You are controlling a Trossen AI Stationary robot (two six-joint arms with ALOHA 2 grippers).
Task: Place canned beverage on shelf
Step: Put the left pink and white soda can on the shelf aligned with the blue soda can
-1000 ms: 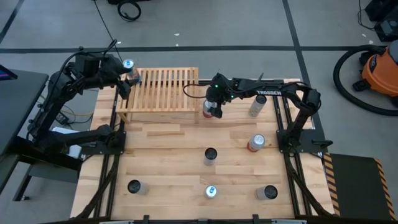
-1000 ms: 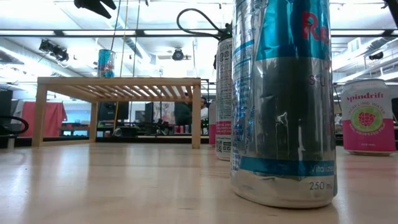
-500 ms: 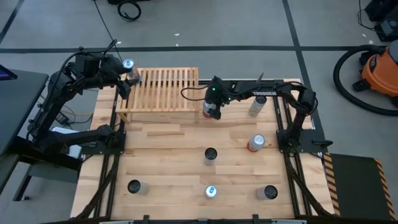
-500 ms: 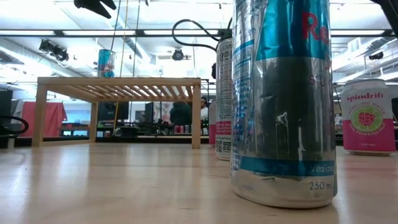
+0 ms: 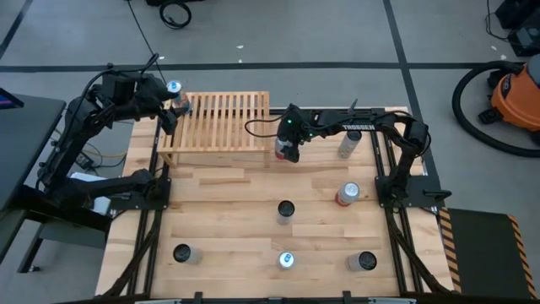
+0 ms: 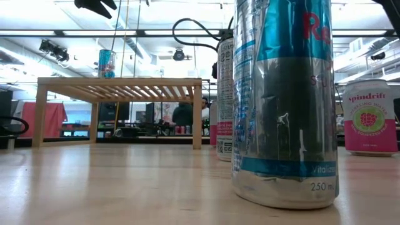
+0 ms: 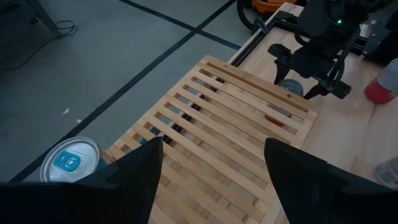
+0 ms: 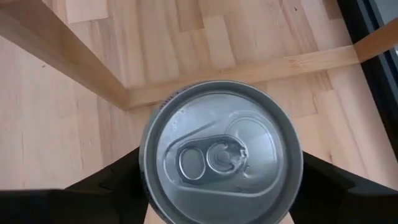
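Looking across the table [image 6: 125, 187] from its near edge, I see a tall silver-and-blue can [image 6: 284, 100] closest to the low camera, with a pink-labelled can [image 6: 369, 117] off to its side. Farther back, the right gripper [image 5: 287, 145] sits over a silver-topped can [image 8: 221, 152] standing on the table just beside the near right leg of the shelf [image 5: 218, 120]. In the right wrist view, one dark finger shows at each side of this can's rim, but I cannot tell whether the fingers [image 8: 118, 177] are touching it. At the far left corner, the left gripper [image 5: 171, 108] hangs near a blue-topped can [image 7: 69, 160] standing on the shelf; its fingers are parted and empty.
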